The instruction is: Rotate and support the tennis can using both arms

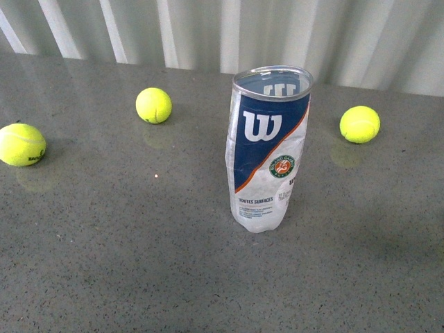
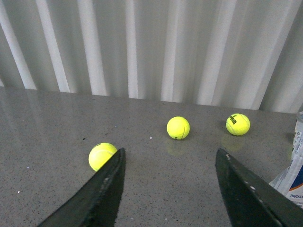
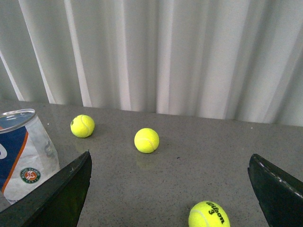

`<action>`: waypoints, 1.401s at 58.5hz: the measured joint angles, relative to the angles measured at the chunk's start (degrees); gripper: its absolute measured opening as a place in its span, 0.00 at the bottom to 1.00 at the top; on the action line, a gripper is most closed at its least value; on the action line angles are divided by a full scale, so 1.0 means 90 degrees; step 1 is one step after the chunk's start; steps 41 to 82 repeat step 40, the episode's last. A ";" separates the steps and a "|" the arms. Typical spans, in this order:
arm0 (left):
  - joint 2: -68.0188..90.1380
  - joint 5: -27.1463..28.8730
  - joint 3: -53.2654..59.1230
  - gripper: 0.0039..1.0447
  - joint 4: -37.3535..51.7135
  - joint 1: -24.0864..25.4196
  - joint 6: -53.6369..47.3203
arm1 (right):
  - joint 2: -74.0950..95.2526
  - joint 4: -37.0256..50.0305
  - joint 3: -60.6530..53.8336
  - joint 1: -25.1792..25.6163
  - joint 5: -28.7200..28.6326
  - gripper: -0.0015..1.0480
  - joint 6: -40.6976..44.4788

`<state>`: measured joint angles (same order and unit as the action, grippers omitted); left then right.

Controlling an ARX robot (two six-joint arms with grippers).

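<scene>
The tennis can (image 1: pixel 268 149) stands upright in the middle of the grey table, open metal rim up, blue-white-orange label with the white "W" facing me; it looks empty. No arm shows in the front view. My left gripper (image 2: pixel 170 158) is open with bare table between its fingers; the can (image 2: pixel 294 172) is a sliver at that picture's edge, apart from the fingers. My right gripper (image 3: pixel 169 163) is open too. The can (image 3: pixel 23 153) sits just beyond one finger (image 3: pixel 66 194), not between the jaws.
Several yellow tennis balls lie loose on the table, among them one at the far left (image 1: pixel 21 144), one behind the can on the left (image 1: pixel 153 105), one on the right (image 1: pixel 359 124). A white pleated curtain (image 1: pixel 222 31) closes off the back edge.
</scene>
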<state>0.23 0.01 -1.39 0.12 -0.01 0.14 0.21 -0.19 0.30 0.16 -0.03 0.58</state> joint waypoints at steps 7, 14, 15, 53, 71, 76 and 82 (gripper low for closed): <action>0.0000 0.0000 0.0000 0.78 0.0000 0.0000 0.0002 | 0.0000 0.0000 0.0000 0.0000 -0.0002 0.93 -0.0002; 0.0000 0.0000 0.0000 0.95 0.0000 0.0000 -0.0005 | 0.0000 0.0000 0.0000 0.0000 -0.0002 0.93 -0.0002; 0.0000 0.0000 0.0000 0.95 0.0000 0.0000 -0.0002 | 0.0000 0.0000 0.0000 0.0000 0.0000 0.93 -0.0002; 0.0000 0.0000 0.0000 0.94 0.0000 0.0000 0.0000 | 0.0000 0.0000 0.0000 0.0000 0.0000 0.93 -0.0002; 0.0000 0.0000 0.0000 0.94 0.0000 0.0000 0.0000 | 0.0000 0.0000 0.0000 0.0000 0.0000 0.93 -0.0002; 0.0000 0.0000 0.0000 0.94 0.0000 0.0000 0.0000 | 0.0000 0.0000 0.0000 0.0000 0.0000 0.93 -0.0002; 0.0000 0.0000 0.0000 0.94 0.0000 0.0000 0.0000 | 0.0000 0.0000 0.0000 0.0000 0.0000 0.93 -0.0002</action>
